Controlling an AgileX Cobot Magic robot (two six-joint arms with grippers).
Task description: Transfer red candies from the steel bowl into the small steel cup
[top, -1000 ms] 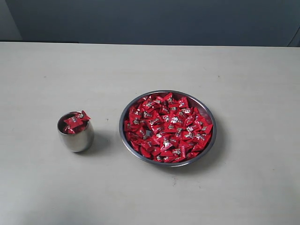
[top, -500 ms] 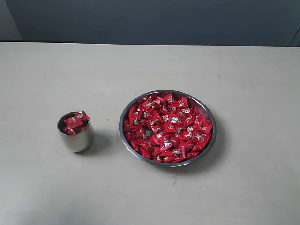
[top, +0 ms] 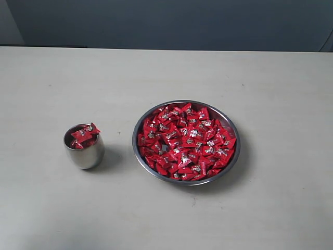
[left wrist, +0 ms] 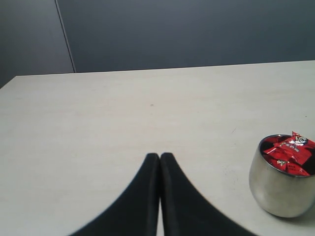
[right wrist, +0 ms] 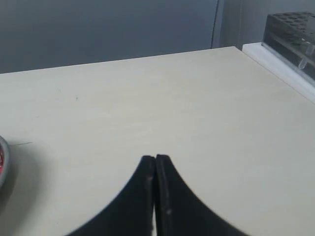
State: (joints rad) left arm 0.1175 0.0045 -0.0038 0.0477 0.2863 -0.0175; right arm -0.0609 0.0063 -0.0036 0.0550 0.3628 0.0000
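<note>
The steel bowl sits right of the table's middle, heaped with red candies. To its left stands the small steel cup, filled to the brim with red candies, one poking over the rim. Neither arm shows in the exterior view. In the left wrist view my left gripper is shut on nothing, with the cup off to one side and apart from it. My right gripper is also shut and empty, over bare table; only a sliver of the bowl's rim shows at that view's edge.
The pale table runs back to a dark wall. A dark rack stands beyond the table's edge in the right wrist view.
</note>
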